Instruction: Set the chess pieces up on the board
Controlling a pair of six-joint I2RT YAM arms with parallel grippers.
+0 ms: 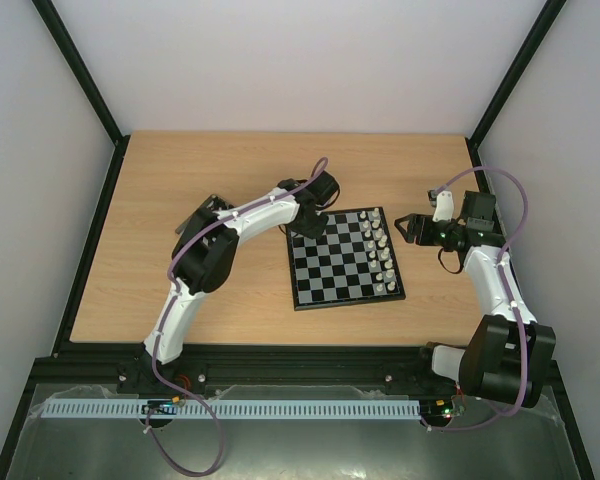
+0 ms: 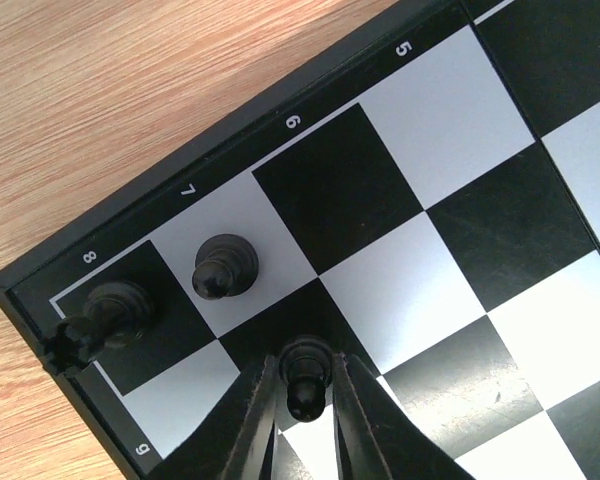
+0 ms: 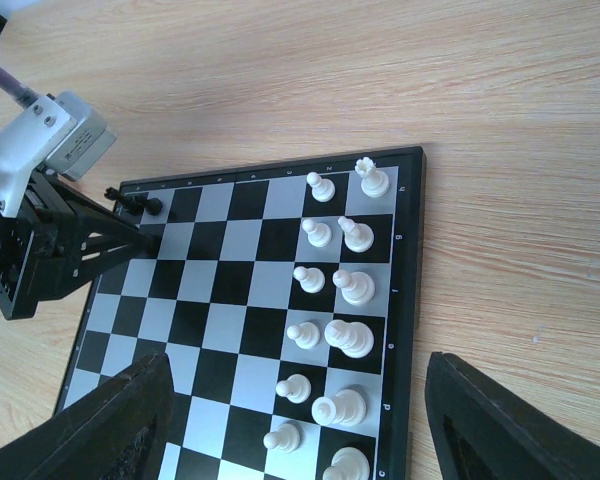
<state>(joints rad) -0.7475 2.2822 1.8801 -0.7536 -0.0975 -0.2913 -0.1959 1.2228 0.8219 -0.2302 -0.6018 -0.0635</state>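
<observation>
Board (image 1: pixel 325 275) sits on table (image 1: pixel 180 180). White pieces (image 1: pixel 380 255) stand in two files along its 3 o'clock edge. Left gripper (image 2: pixel 305 365) at the 11 o'clock corner, jaws narrow around a black pawn (image 2: pixel 305 380); can't tell if it is gripped. Right gripper (image 3: pixel 298 378) spread wide, holding nothing, off the board's 3 o'clock side.

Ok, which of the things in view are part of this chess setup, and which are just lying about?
Job: black-and-pale-grey checkered chessboard; small white chessmen in two rows; small black chessmen at its corner.
Just there: light wooden table; purple cable; white slotted strip.
</observation>
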